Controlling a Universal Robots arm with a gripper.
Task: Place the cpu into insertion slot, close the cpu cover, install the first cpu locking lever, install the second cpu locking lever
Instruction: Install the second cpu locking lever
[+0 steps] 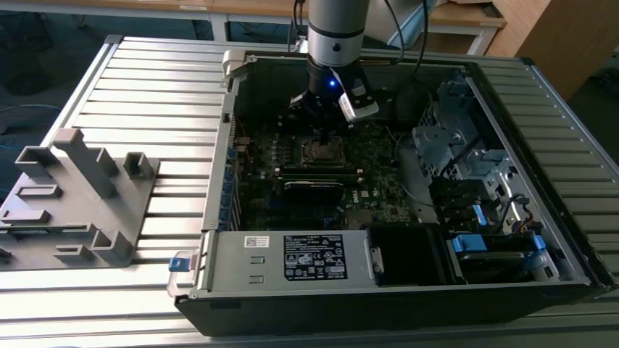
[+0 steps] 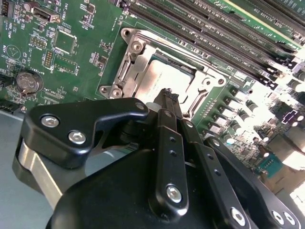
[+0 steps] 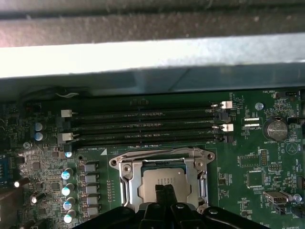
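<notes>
Down inside the open black computer case (image 1: pixel 406 290), the dull silver-grey square cpu (image 2: pixel 164 81) lies in the silver-rimmed insertion slot (image 3: pixel 125 175), framed by the thin silver cpu cover (image 2: pixel 131 67) on the green motherboard (image 2: pixel 86 47). Directly above it, the black gripper (image 2: pixel 167 98) has its fingers pressed together, tips at the chip's edge, holding nothing.
</notes>
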